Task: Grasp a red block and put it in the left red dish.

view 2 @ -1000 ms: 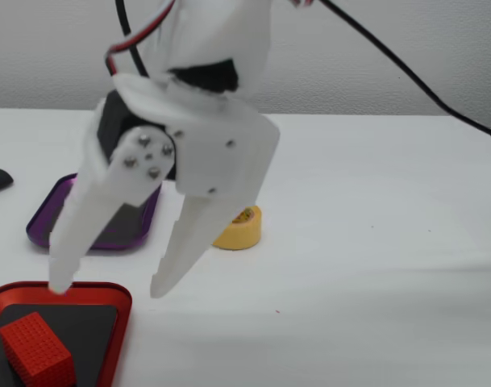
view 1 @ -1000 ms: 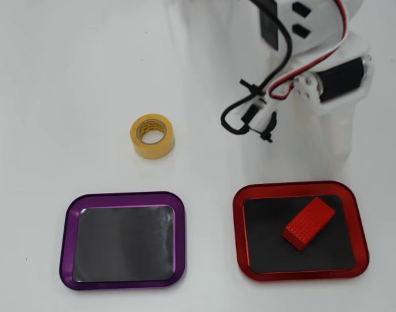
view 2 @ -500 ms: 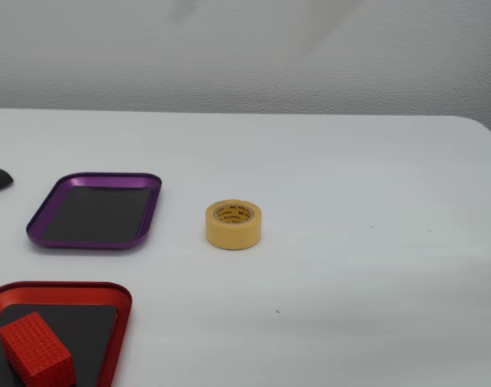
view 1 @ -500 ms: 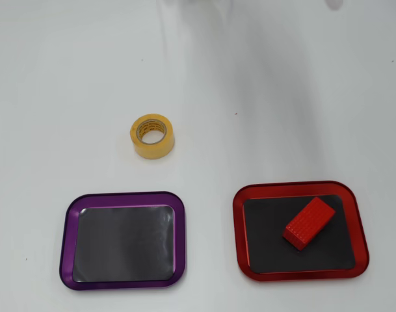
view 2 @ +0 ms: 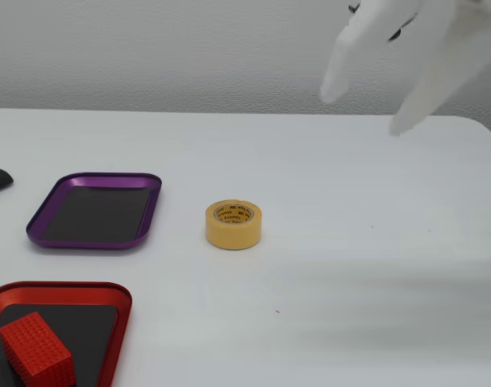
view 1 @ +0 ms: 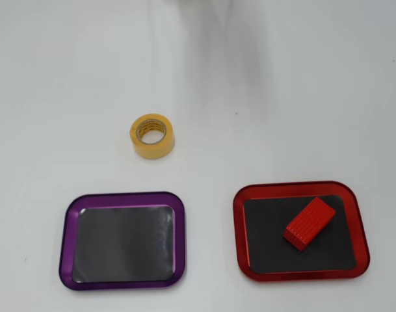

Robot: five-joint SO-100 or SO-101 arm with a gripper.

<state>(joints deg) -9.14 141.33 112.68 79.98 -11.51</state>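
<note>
Since a second ago the pincer has gone from hanging low over the near-left part of the worktop, beside the red tray, to high at the upper right of the fixed view; half a second ago it was out of both pictures altogether. Its two white fingers stand apart with nothing between them, and the overhead view does not show it at all. Nothing else has shifted.

Going left to right in the overhead view: the purple-rimmed tray sits empty near the lower edge of the worktop, toward the left corner. The yellow tape roll stands above and to its right, nearer the middle, well apart from both trays. The red dish lies toward the lower right, and the red block rests on its black floor, its long axis running diagonally from lower left to upper right.

In the fixed view the sides swap: the dish is at the near-left corner with the block inside, so the block lies far down and to the left of the pincer, across the whole worktop. By my reading the placement is done, and the arm needs only to clear away.
</note>
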